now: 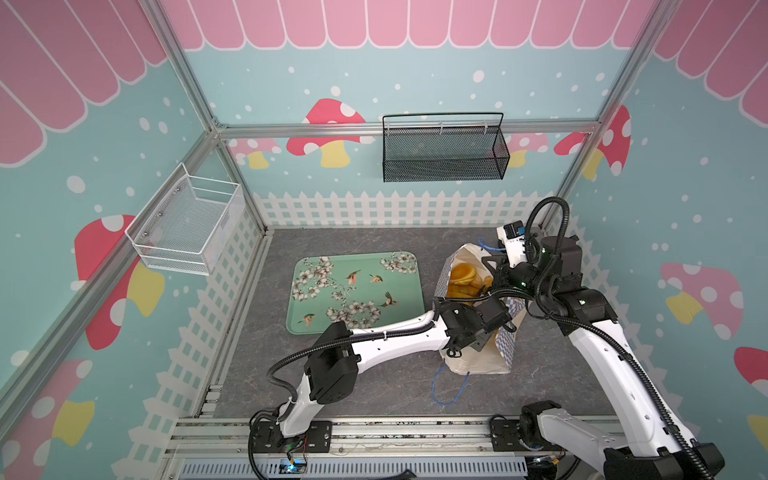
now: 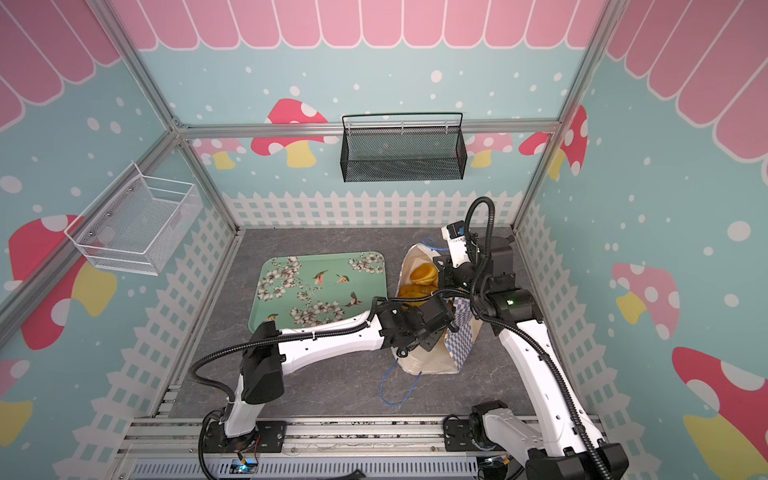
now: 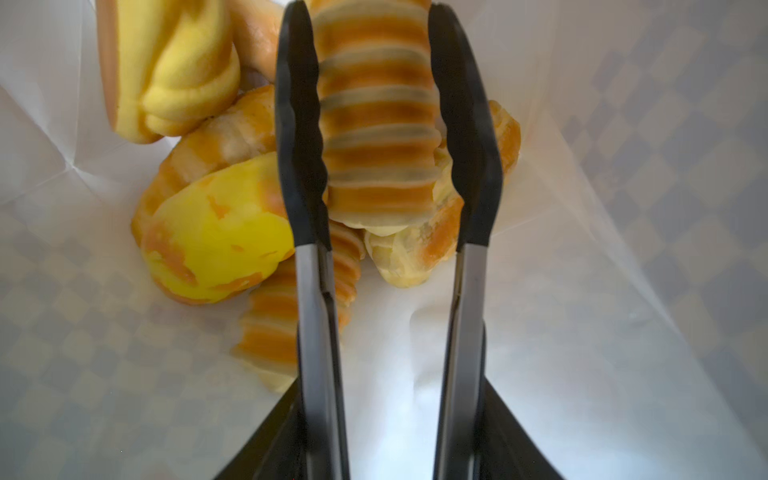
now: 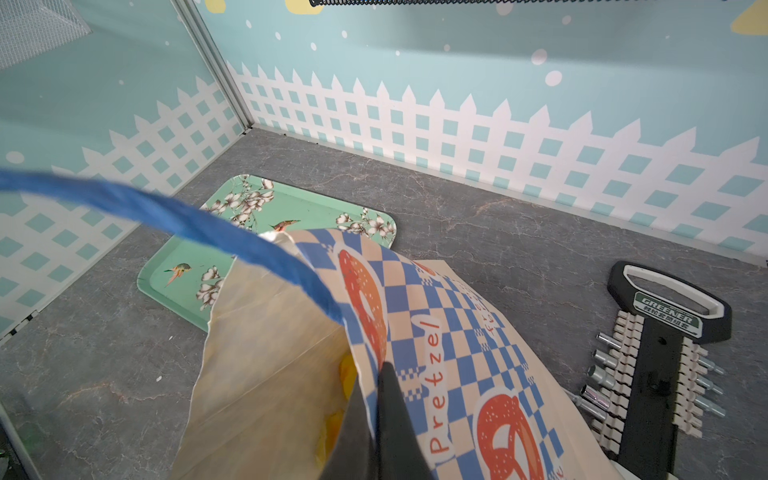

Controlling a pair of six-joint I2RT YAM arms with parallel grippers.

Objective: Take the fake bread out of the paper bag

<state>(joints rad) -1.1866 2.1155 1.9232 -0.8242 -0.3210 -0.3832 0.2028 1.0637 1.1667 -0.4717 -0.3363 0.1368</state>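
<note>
Left tool [image 3: 368, 33] deep in paper bag [image 1: 478, 365], pinching ridged roll [image 3: 376, 137], right tool [image 4: 376, 399] clamping rim [image 4: 357, 353]

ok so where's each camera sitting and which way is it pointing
top views: high at the front, looking down on grey table, green floral tray, cream checkered paper bag; left arm, right arm show
left wrist: inside the bag, facing orange fake bread; left gripper holds black-tipped metal tongs around a striped roll
right wrist: at the bag's mouth, facing tray and fence wall; right gripper pinches the rim
shared: bag in all
</note>
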